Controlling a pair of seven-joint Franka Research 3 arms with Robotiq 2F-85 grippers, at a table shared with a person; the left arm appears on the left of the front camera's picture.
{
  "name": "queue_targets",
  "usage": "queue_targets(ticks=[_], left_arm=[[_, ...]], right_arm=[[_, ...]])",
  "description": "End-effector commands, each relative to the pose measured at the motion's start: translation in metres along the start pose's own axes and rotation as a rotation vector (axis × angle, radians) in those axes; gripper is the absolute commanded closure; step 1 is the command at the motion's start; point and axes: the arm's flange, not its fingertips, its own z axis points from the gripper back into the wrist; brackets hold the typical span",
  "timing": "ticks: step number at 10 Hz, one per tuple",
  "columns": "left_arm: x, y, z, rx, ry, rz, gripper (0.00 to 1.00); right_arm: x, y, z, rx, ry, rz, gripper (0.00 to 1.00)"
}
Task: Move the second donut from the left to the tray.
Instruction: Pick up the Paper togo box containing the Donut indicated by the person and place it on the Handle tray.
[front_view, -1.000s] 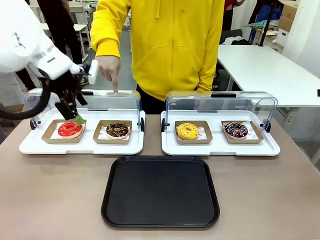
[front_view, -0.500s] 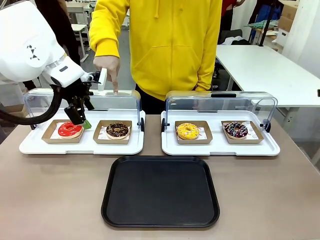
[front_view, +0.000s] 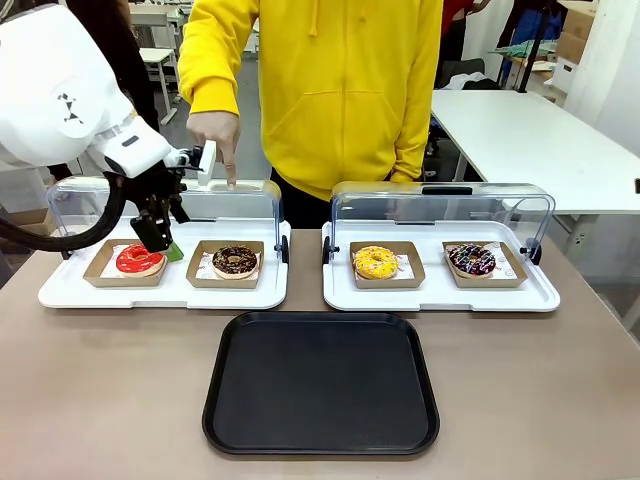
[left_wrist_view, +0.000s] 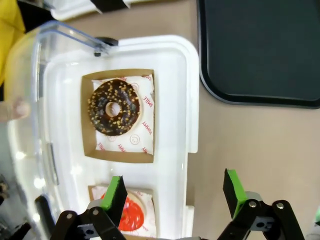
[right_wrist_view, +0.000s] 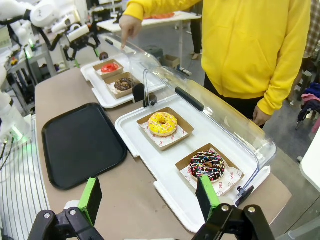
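The second donut from the left (front_view: 235, 261), dark chocolate with light sprinkles, sits in a brown cardboard holder in the left white tray (front_view: 70, 290). The black tray (front_view: 320, 383) lies empty in front of it. My left gripper (front_view: 160, 238) hangs open over the gap between the red donut (front_view: 139, 259) and the chocolate one. In the left wrist view the chocolate donut (left_wrist_view: 114, 107) lies ahead of the open left gripper (left_wrist_view: 175, 195), and the red donut (left_wrist_view: 131, 215) is by one pad. My right gripper (right_wrist_view: 149, 197) is open and empty.
A person in a yellow hoodie stands at the far side, one finger (front_view: 229, 170) pointing down at the raised clear lid (front_view: 215, 200) of the left tray. The right white tray (front_view: 540, 295) holds a yellow donut (front_view: 375, 262) and a multicoloured-sprinkle donut (front_view: 471, 259) under its own lid.
My left arm still reaches in from the left. Its gripper has shifted right, from over the red donut toward the chocolate one, still open. The donuts and the person's hand have not moved.
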Motion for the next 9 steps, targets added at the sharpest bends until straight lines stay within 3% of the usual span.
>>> queue_targets(ticks=[1,9], left_arm=[[0.012,0.015,-0.018,-0.036,0.069,-0.011,0.0],[-0.002,0.033,-0.089,-0.002,0.13,-0.017,0.0]], right_arm=[[0.003,-0.004,-0.001,-0.002,-0.035,0.027,0.0],[0.003,-0.004,-0.001,-0.002,-0.035,0.027,0.0]])
